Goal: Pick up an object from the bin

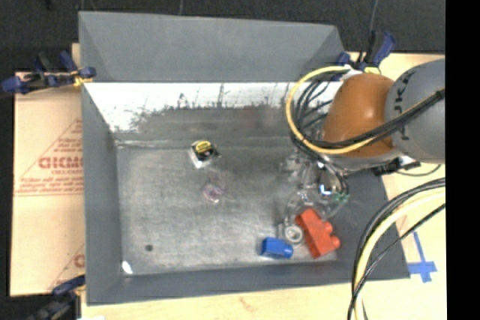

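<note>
Front-right, by arm (360, 116): red block (319, 234); blue pc (276, 248) near.

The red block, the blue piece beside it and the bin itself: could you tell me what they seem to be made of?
Red block: probably plastic with a matt finish, judging by its even, saturated colour and stepped, moulded-looking shape.
Blue piece: likely plastic too, slightly glossy, with a pale highlight on top.
Bin: metal in a dull grey. The floor is scuffed and scratched, and the far wall shows brighter wear marks.

Bin (101, 183): block (320, 234) front-right, cap (276, 248) just left (by front wall); small gadget (202, 151) back-centre, scrap (214, 192) before it.
</note>
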Motion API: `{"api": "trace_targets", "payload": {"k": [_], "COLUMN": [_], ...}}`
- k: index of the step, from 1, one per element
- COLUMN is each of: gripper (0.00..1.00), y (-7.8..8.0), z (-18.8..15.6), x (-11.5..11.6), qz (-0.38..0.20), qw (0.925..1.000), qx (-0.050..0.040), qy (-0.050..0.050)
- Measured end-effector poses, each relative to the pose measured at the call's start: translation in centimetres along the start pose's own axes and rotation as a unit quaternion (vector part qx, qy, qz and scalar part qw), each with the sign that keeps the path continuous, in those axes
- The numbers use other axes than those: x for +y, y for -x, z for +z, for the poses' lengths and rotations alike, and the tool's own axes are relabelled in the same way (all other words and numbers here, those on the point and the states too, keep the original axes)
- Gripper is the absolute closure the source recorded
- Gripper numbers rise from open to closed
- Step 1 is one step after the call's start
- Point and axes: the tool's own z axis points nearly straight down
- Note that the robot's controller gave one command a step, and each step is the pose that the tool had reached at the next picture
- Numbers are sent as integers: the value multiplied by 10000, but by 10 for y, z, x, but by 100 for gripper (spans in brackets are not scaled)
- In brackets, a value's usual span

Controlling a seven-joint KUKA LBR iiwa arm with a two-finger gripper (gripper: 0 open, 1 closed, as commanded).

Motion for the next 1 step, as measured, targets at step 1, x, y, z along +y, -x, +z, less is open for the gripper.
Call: {"api": "trace_targets", "payload": {"k": [1], "gripper": [0], "y": [-67], "z": [-38], "x": [-17], "qz": [-261], "qw": [9996], "qx": [-67], "qy": [-41]}}
